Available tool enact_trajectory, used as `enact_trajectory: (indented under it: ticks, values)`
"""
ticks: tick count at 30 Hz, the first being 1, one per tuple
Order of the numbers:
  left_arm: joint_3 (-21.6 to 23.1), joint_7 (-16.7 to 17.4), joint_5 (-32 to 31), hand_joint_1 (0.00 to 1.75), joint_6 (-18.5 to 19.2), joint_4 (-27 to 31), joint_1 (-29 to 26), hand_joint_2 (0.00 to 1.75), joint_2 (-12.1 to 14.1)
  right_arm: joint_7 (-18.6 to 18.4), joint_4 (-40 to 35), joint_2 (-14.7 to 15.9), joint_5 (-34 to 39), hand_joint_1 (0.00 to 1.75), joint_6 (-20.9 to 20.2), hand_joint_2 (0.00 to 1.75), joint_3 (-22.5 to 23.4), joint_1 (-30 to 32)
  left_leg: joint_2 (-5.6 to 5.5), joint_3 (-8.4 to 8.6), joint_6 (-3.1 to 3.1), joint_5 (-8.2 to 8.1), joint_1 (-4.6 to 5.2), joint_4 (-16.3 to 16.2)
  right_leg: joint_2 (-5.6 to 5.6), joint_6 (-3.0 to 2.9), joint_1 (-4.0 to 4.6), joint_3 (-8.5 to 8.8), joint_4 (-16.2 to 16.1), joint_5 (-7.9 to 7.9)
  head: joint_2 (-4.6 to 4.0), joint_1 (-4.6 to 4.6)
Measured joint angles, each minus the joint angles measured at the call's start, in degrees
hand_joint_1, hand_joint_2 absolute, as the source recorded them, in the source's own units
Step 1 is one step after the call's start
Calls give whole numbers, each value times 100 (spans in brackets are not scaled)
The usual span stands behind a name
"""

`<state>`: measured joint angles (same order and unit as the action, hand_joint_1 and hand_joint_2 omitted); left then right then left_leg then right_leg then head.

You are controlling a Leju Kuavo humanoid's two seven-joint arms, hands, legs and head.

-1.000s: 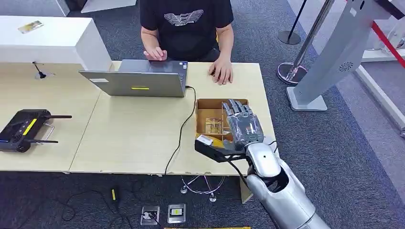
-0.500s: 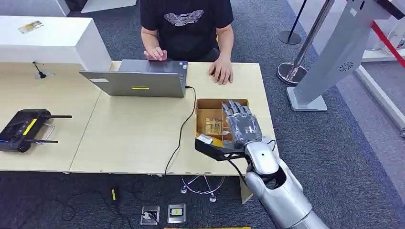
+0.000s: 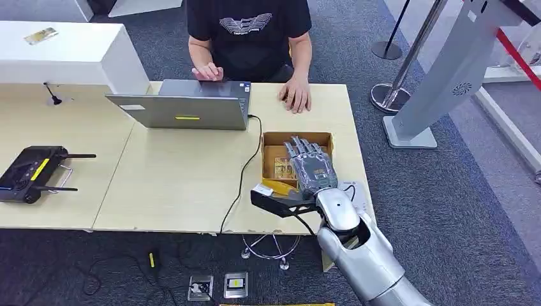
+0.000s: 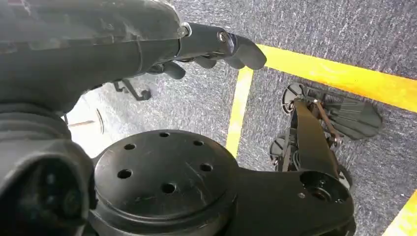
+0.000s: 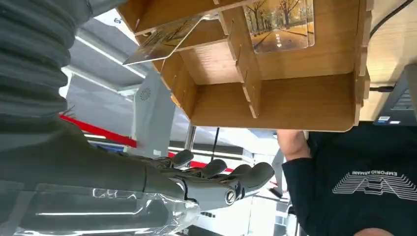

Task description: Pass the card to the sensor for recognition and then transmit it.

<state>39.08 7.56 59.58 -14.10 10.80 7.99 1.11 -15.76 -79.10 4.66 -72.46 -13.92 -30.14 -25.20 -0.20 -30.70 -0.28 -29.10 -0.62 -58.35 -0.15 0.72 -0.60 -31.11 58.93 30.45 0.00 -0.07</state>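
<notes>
Right hand (image 3: pixel 311 167) empty with fingers spread above wooden box (image 3: pixel 273 141), card (image 3: pixel 284 168) inside, left hand (image 4: pixel 216 46) open, empty

The person's black T-shirt (image 5: pixel 366 184) carries the white words "EMPORIO ARMANI" over a striped eagle logo.

Right hand (image 3: pixel 311 169) hovers over the wooden box (image 3: pixel 274 141); its dividers (image 5: pixel 244 59) wall in the slots, laptop cable (image 3: pixel 245 167) runs just beside.
</notes>
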Motion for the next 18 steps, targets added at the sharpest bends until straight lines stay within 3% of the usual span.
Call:
enact_trajectory:
  ticks: [18]
  values:
    - [4,50,151,0,-85,0,0,0,0,-85,308,-22,-68,0,53,175,24,-268,0,1,0,0,0,0,1,-3,0,0,0,-2,0,2]
